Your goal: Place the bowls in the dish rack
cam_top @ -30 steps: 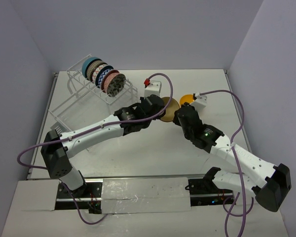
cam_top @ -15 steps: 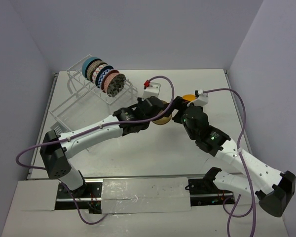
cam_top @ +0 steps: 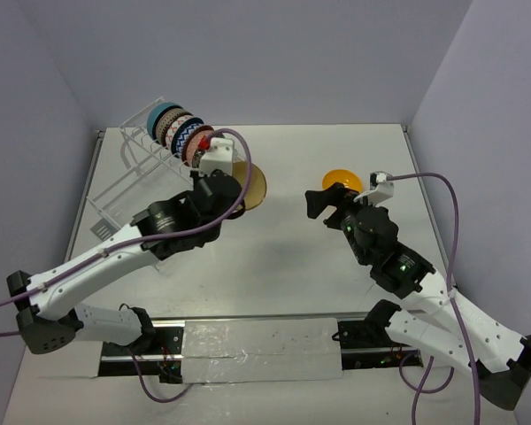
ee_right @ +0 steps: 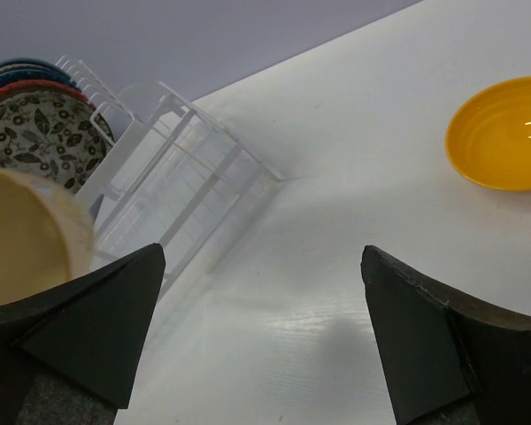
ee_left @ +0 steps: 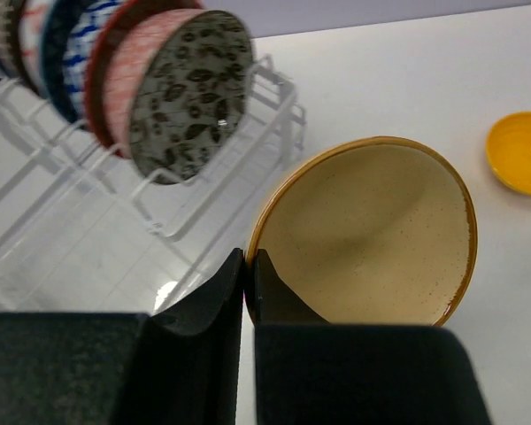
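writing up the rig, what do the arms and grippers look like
The left arm and right arm have white links and black joint housings. Each carries a purple cable to a white wrist block. The left gripper and right gripper have black wedge-shaped fingers. Green lights dot the right arm.

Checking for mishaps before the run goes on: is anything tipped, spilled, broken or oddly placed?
Nothing stands out. The racked bowls stand on edge in the dish rack, the left tool holds the gold-lined bowl beside it, and the orange-yellow bowl sits upright on the table near the open right tool.
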`<state>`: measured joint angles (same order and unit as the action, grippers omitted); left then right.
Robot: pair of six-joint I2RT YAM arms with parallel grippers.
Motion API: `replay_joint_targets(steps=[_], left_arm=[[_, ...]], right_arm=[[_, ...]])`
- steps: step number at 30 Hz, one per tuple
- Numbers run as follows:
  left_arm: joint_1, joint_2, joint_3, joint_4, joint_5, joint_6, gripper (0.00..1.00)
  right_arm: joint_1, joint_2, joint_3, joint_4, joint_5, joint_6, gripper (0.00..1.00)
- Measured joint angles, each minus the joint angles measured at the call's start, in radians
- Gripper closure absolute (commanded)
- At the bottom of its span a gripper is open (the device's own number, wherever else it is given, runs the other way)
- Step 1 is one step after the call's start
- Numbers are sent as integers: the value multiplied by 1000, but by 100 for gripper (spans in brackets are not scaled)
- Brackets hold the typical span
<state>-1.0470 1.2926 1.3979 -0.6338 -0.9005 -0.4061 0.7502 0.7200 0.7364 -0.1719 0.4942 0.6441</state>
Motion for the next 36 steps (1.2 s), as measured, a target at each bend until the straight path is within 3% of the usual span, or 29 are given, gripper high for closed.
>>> replay_joint_targets(steps=[9, 16, 27, 36], left_arm=[[19, -185, -48, -227, -137, -32, 100], [233, -267, -145, -233, -135, 43, 100], [575, -301, -269, -39, -52, 309, 100], [829, -278, -486, 351, 91, 634, 100]], right_arm=[[0, -21, -37, -8, 42, -18, 0], [-2, -21, -54, -4, 47, -22, 0], [-10, -51, -124, -1, 61, -37, 0], [-35, -89, -203, 31, 58, -45, 0]])
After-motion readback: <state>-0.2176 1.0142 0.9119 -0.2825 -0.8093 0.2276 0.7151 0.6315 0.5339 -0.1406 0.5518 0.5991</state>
